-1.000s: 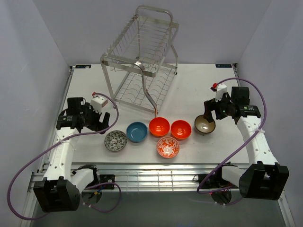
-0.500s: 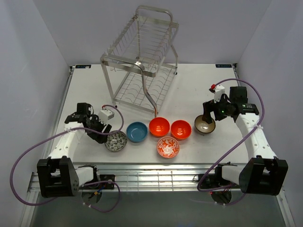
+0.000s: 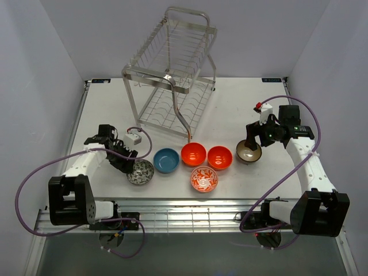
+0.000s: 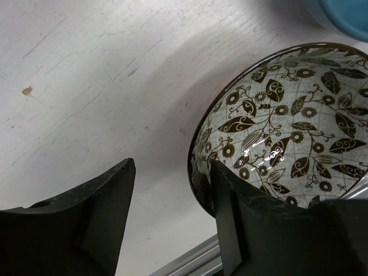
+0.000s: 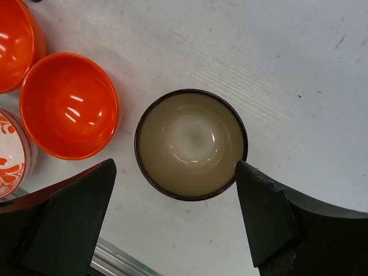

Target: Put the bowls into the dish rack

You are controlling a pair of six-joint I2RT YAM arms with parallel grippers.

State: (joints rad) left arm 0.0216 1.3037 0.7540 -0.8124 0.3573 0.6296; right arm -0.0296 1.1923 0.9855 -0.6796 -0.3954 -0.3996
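Several bowls sit in a row near the table's front: grey patterned bowl [image 3: 141, 171], blue [image 3: 167, 160], two orange [image 3: 193, 153] [image 3: 219, 157], red-and-white [image 3: 204, 179], dark brown with cream inside [image 3: 249, 152]. My left gripper [image 3: 127, 164] is low at the grey patterned bowl's [image 4: 287, 132] left rim. The left gripper [image 4: 172, 167] straddles that rim, one finger over the inside and one outside, with a gap still showing. My right gripper [image 3: 252, 144] hangs open above the brown bowl [image 5: 191, 144]; the right gripper [image 5: 175, 167] is narrower than the bowl. The dish rack [image 3: 172, 80] stands at the back.
The rack's bent tube leg [image 3: 183, 121] reaches toward the orange bowls. The metal front rail [image 3: 190, 207] runs just in front of the bowls' near side. An orange bowl [image 5: 69, 106] lies close to the brown one. White walls close in left and right.
My left gripper has dropped and moved right to the grey patterned bowl's rim, and its jaws have narrowed. The right gripper shifted slightly, then held still and open over the brown bowl.
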